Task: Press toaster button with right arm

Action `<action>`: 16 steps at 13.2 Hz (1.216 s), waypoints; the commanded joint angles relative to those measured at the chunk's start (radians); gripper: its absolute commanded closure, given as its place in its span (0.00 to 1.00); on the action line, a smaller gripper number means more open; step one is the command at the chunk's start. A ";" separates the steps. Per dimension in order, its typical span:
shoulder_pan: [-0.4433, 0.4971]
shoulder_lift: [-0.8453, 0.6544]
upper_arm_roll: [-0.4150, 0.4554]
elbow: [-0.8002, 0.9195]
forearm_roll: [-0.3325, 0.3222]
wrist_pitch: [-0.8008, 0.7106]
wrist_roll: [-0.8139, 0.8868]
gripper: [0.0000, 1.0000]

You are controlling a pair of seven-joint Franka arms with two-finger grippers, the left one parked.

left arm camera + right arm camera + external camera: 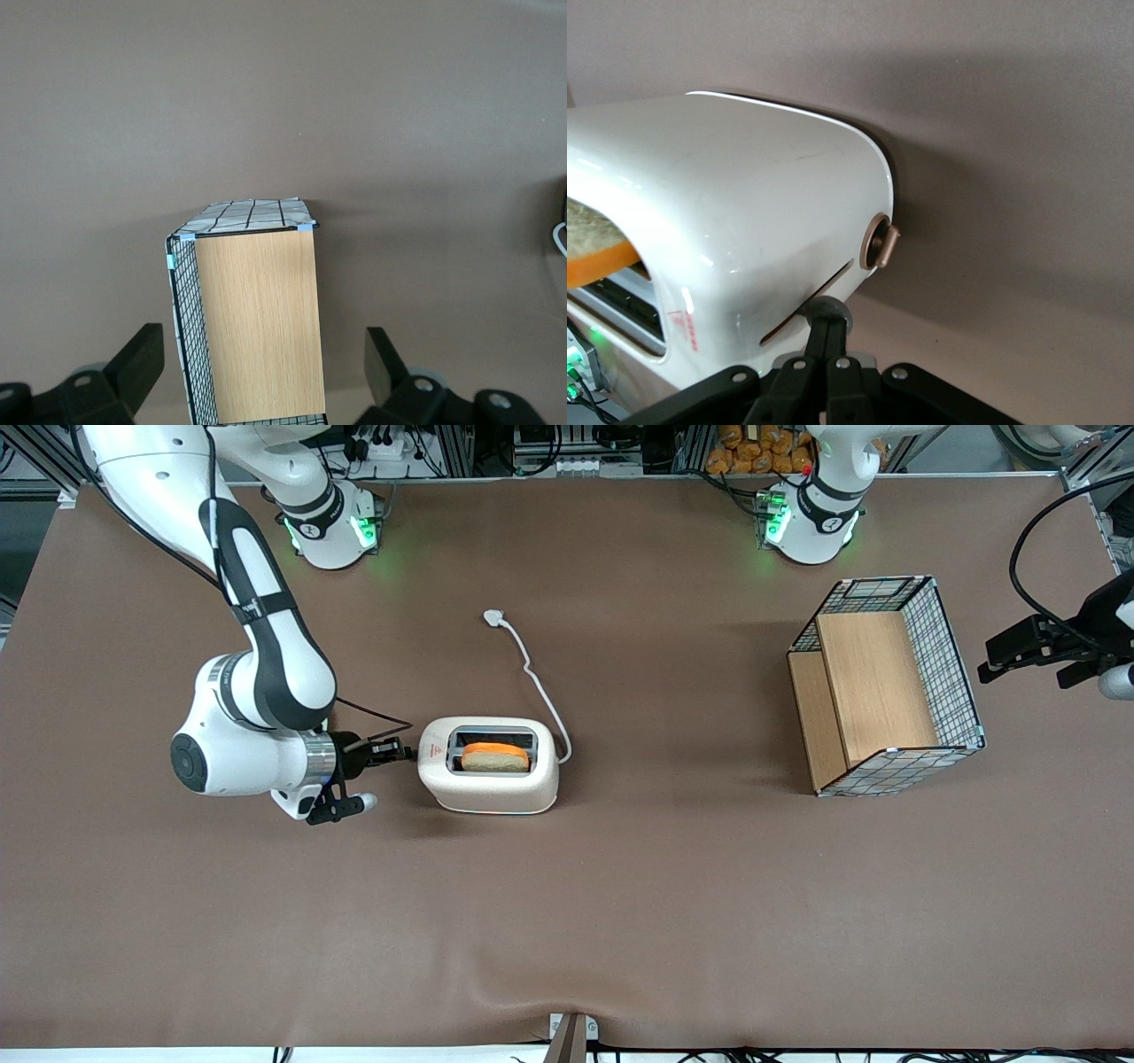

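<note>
The claw (400,753) of the right arm (257,682) slants steeply down toward the worktop (567,921), its tip against the short end of the toaster (489,766) that carries the small red mark (431,750). In the right wrist view the claw (826,341) has its two fingers (825,332) pressed together with no gap, holding nothing; their joined tip meets the toaster button (825,310), a grey knob seated at the near end of a dark slot in the toaster's end face (771,257). Just beside that slot a round tan dial (880,242) projects from the same face.

The toaster stands on the worktop roughly midway along it. A slice of bread (495,757) with an orange edge sits in the grey-rimmed slot, standing above the rim. From the toaster's other short end a thin white cord (540,691) curves away from the front camera and ends in a white plug (493,616).

Well apart from the toaster, toward the parked arm's end of the worktop, lies a wire basket (946,646) with wooden panels (873,686).
</note>
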 commanded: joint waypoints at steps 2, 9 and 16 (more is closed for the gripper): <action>0.020 0.038 -0.001 -0.022 0.024 0.031 -0.021 1.00; 0.030 0.059 -0.001 -0.052 0.027 0.097 -0.022 1.00; 0.017 0.107 0.001 -0.054 0.150 0.117 -0.133 1.00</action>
